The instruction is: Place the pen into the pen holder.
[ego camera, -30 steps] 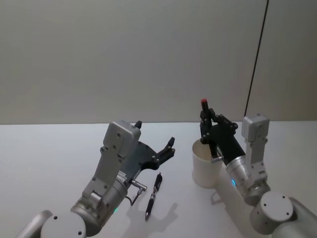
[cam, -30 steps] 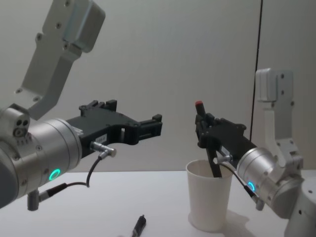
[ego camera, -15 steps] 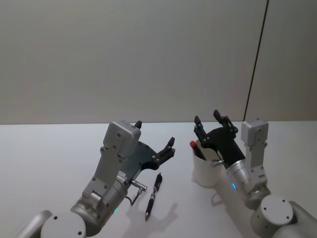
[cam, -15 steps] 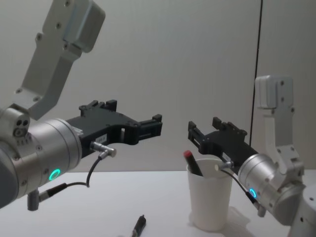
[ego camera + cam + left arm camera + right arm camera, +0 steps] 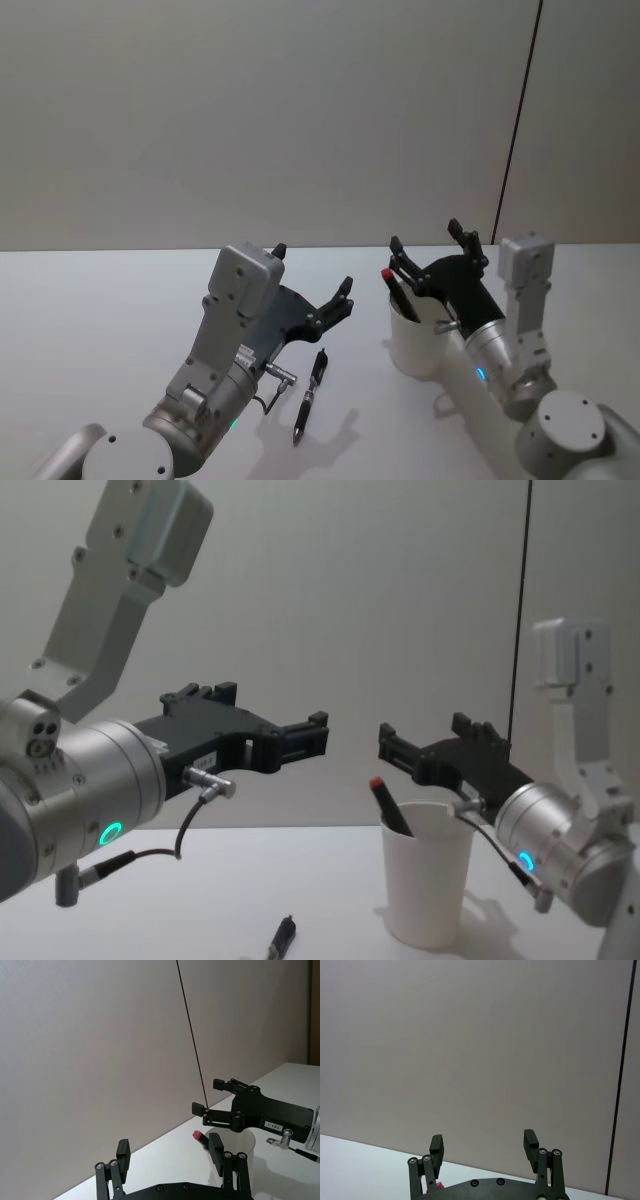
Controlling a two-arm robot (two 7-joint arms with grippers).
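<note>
The pen holder (image 5: 415, 345) is a white paper cup standing on the table at the right. A red-capped pen (image 5: 397, 293) leans inside it, cap up, also seen as the red-capped pen (image 5: 386, 806) in the cup (image 5: 430, 885). My right gripper (image 5: 425, 238) hovers open just above the cup's rim, holding nothing; the right wrist view shows it open as well (image 5: 483, 1145). A second, black pen (image 5: 310, 392) lies on the table left of the cup. My left gripper (image 5: 313, 268) hangs open above that black pen, empty.
The white table (image 5: 100, 320) stretches to the left and front. A grey wall stands behind, with a thin black cable (image 5: 518, 130) running down it at the right. The left wrist view shows the right gripper (image 5: 207, 1095) above the cup (image 5: 247, 1145).
My right gripper let go of the red-capped pen, which dropped into the cup. It opened and drew slightly right. The left arm and the black pen stayed still.
</note>
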